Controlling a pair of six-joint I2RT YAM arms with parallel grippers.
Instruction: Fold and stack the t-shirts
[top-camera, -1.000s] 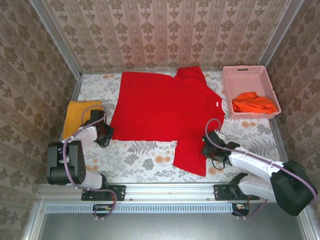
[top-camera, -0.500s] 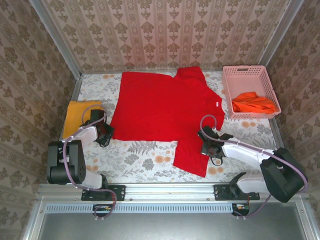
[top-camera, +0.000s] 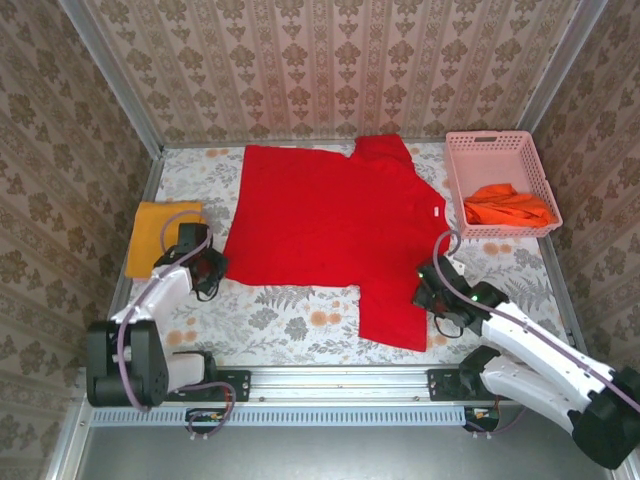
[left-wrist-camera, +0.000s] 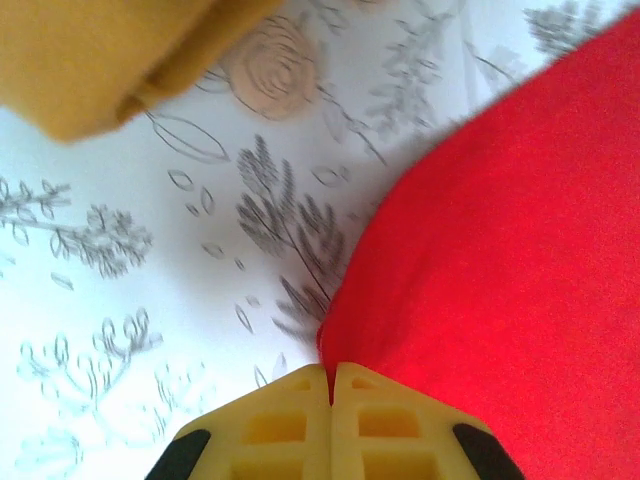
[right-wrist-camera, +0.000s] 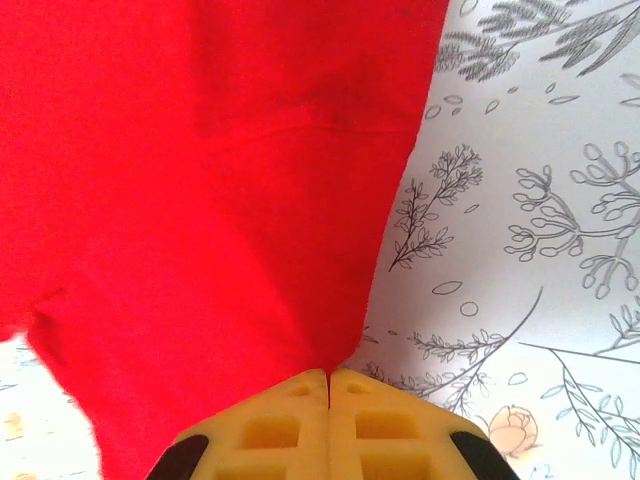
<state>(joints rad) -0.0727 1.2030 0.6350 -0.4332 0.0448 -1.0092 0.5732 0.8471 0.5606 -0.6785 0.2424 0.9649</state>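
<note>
Left gripper (top-camera: 215, 268) is clenched on the hem corner of the red t-shirt (top-camera: 330, 215), and the right gripper (top-camera: 422, 292) is pinched shut on the edge of its near sleeve. This shirt lies spread across the floral bench (top-camera: 300, 318). A mustard-yellow t-shirt (top-camera: 158, 228) lies folded at the left edge, and an orange t-shirt (top-camera: 505, 205) sits in the pink basket (top-camera: 488, 138).
</note>
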